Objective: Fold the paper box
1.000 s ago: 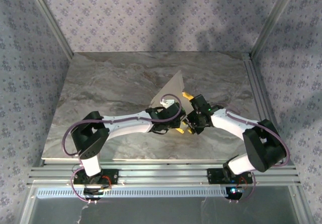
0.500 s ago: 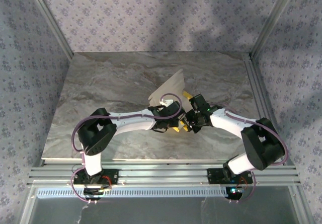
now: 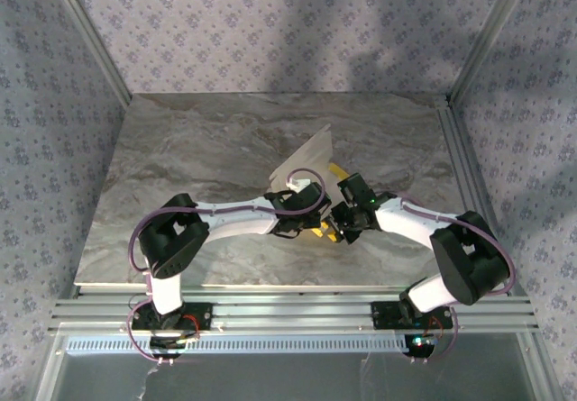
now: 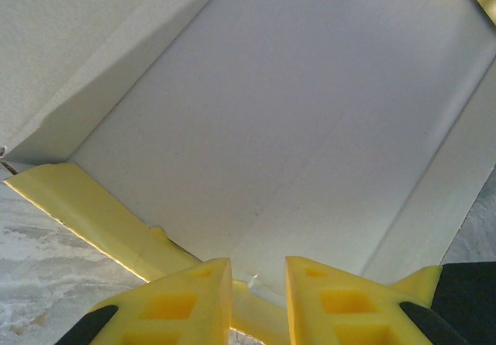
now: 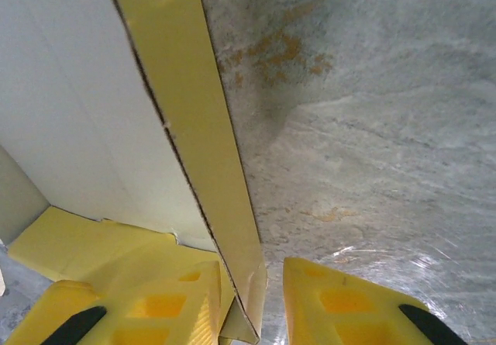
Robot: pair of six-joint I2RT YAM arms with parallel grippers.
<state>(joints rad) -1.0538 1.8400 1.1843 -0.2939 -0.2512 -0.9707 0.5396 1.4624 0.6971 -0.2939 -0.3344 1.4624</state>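
Working the paper box (image 4: 271, 120) from both sides, early in the fold.
The left gripper (image 4: 258, 291) had its jaws narrowly parted at the card's near edge; whether they pinched it, I could not tell. Ahead of those jaws the white inner face lay open, a side wall raised on either hand (creases started, nothing tucked). The right gripper (image 5: 252, 306) straddled a yellow flap (image 5: 201, 128), jaws apart, a gap beside one finger, the marbled table (image 5: 372, 128) beyond. Closing flaps and tabs was, I judged, all left to do.
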